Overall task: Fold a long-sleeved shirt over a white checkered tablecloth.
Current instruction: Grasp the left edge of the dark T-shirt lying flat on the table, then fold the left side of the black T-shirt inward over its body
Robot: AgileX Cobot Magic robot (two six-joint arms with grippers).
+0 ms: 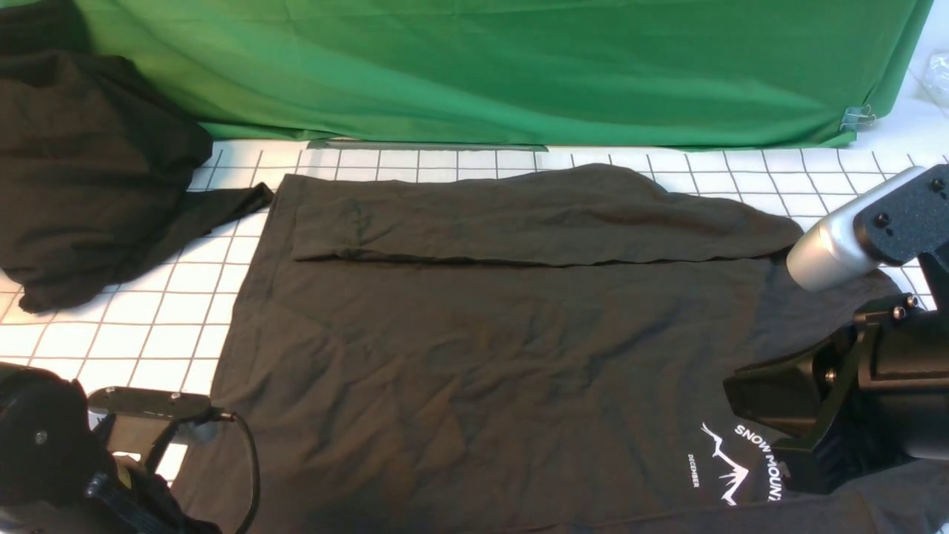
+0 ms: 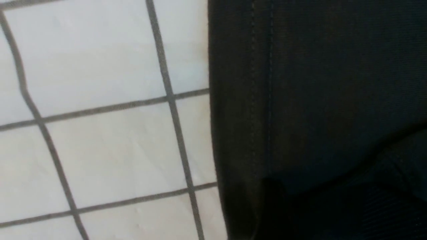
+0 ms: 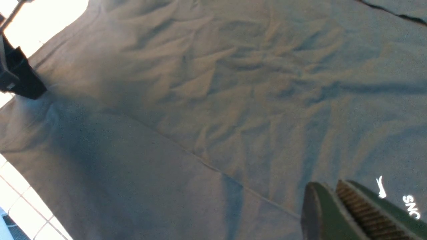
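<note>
The long-sleeved shirt [image 1: 474, 356] lies spread across the white checkered tablecloth [image 1: 170, 326] on the tabletop. Its far sleeve [image 1: 519, 222] is folded in along the far edge. The mountain print [image 1: 730, 460] sits near right.

The right arm's fingers [image 3: 360, 210] hover closed and empty over the body near the print. The left arm [image 1: 44, 445] waits at the near-left hem, its fingers part open.

A black garment heap [image 1: 81, 170] sits far left, before the green backdrop [image 1: 519, 67].

The sleeve stage looks half done. The next move likely calls for the left fingers to pinch the near side and carry it across the body.
</note>
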